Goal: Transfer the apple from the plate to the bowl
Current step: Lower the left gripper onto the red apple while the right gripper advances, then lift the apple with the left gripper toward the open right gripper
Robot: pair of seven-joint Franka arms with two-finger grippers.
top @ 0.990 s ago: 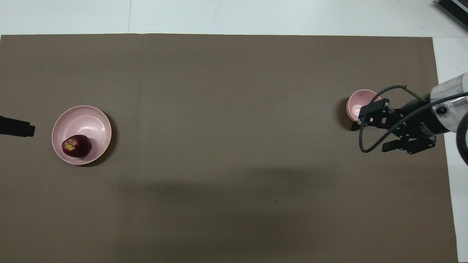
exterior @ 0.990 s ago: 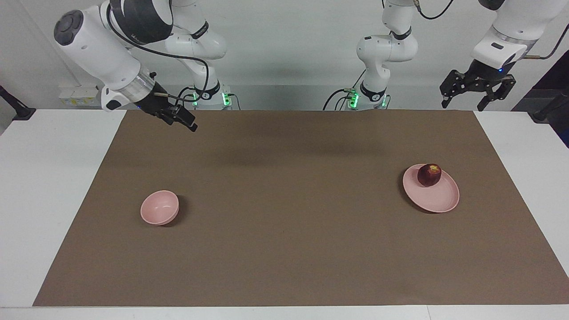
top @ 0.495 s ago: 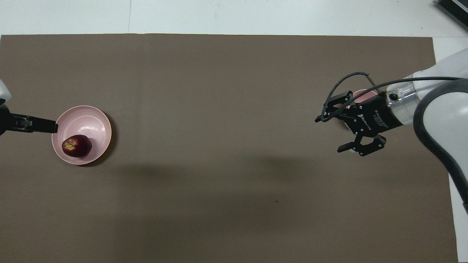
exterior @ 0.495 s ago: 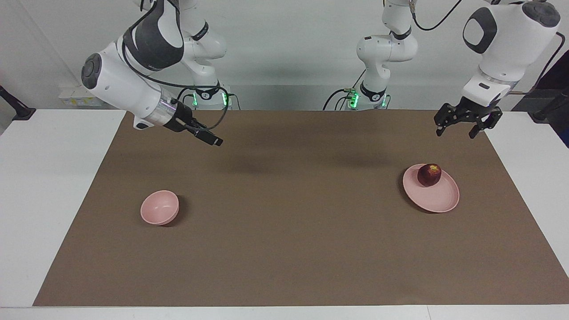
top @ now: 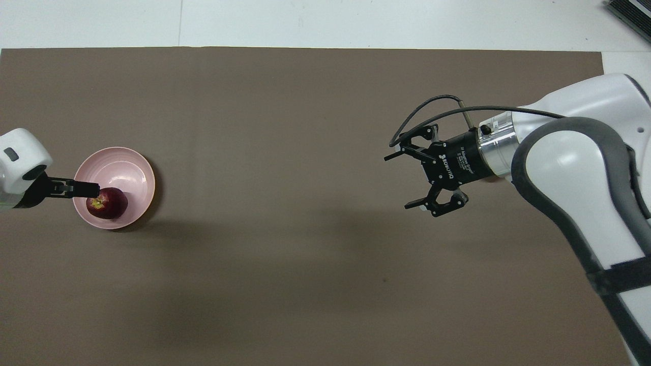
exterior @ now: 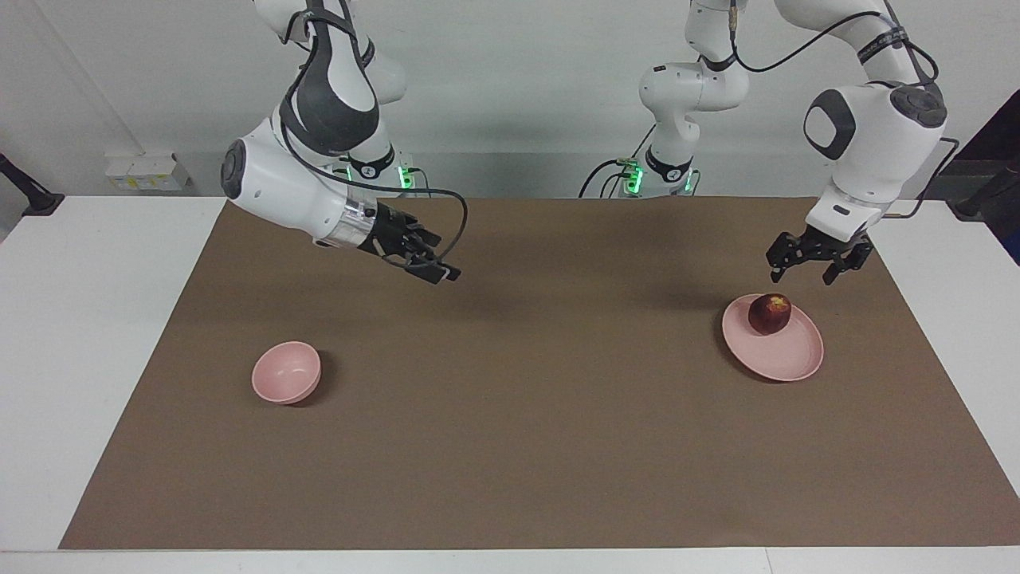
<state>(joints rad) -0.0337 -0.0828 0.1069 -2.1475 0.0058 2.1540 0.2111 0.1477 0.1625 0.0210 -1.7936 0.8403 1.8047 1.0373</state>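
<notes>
The dark red apple point(exterior: 769, 313) sits on the pale pink plate point(exterior: 790, 359) toward the left arm's end of the table, on the part of the plate nearer the robots. My left gripper point(exterior: 799, 277) is open and hangs well above the plate's edge nearest the robots, not touching the apple. In the overhead view its tip point(top: 87, 190) reaches over the plate point(top: 124, 168) beside the apple point(top: 108, 203). The small pink bowl point(exterior: 286, 371) stands empty toward the right arm's end. My right gripper point(exterior: 437, 271) point(top: 397, 182) is open and empty in the air over the mat. In the overhead view the right arm hides the bowl.
A brown mat point(exterior: 558, 414) covers most of the white table point(exterior: 96, 335). Both arm bases point(exterior: 669, 171) stand at the table's robot-side edge. Nothing else lies on the mat.
My left gripper has come down and in toward the plate until it hangs well above the plate's edge by the apple. My right gripper has swung toward the table's middle, away from the bowl.
</notes>
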